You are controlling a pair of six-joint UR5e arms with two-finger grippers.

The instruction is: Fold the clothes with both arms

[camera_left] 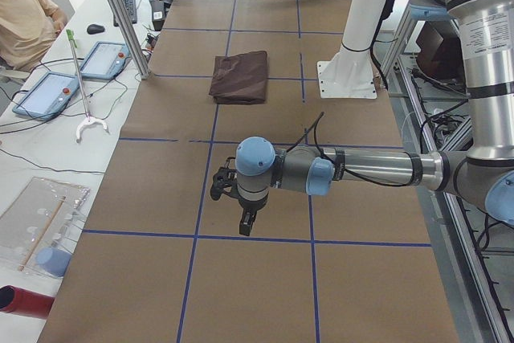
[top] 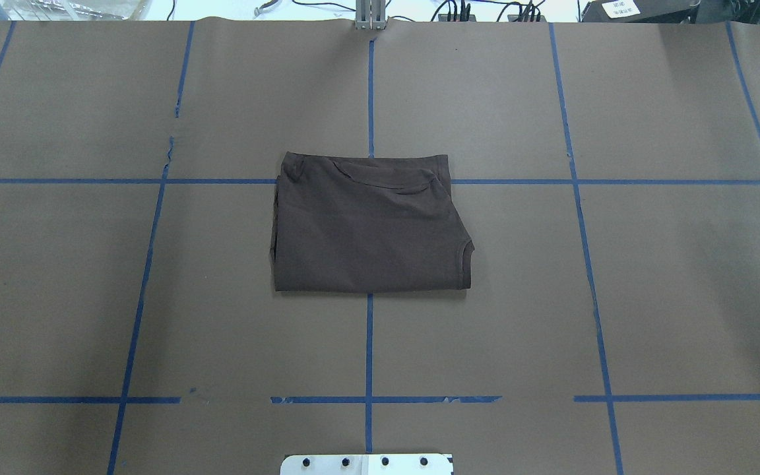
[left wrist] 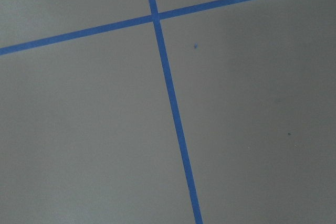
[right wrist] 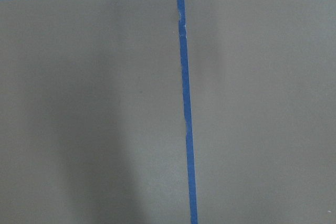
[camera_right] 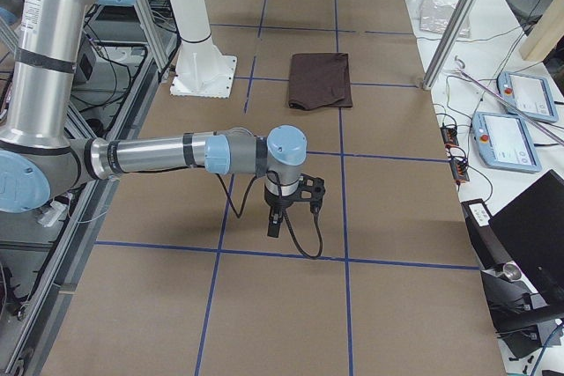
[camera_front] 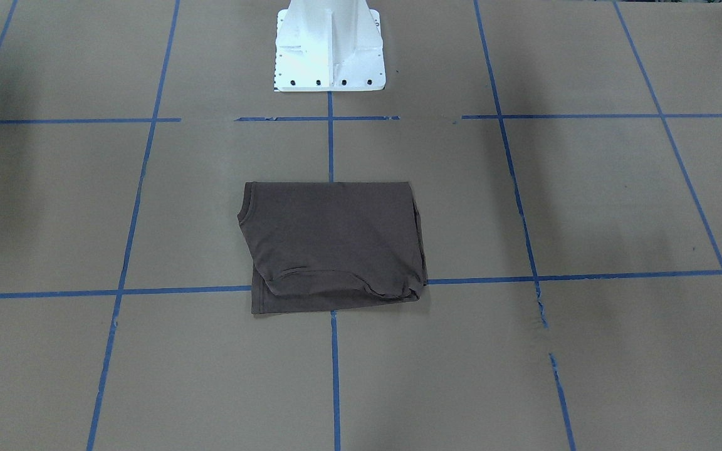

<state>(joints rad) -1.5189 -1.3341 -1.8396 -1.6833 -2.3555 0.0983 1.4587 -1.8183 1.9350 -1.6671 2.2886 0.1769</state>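
Shows one dark brown T-shirt [top: 367, 224] folded into a rough rectangle, lying flat at the middle of the tabletop [top: 90, 297], right over a crossing of blue tape lines [top: 369, 343]. Looks doubled over on itself, with a hemmed edge notched in on the side toward the robot's right and a lower layer sticking out along the far edge, away from the robot. Touches nothing but the brown paper under it. Sits in line with the white base [camera_front: 329, 50], with a stretch of tabletop between the two.

Has both arms well apart from the T-shirt, one toward each end of the tabletop. Shows the left arm [camera_left: 369, 168] stretched out level above the paper, with the left gripper [camera_left: 246, 226] pointing straight down close to a blue tape line. Shows the right arm [camera_right: 150, 154] in much the same pose at the other end, with the right gripper [camera_right: 274, 224] also pointing down above the paper beside a tape line, a black cable looping from it.

Shows, for either gripper, the fingers wide open with nothing between them. Gives nothing in both wrist views but brown paper and crossing blue tape.
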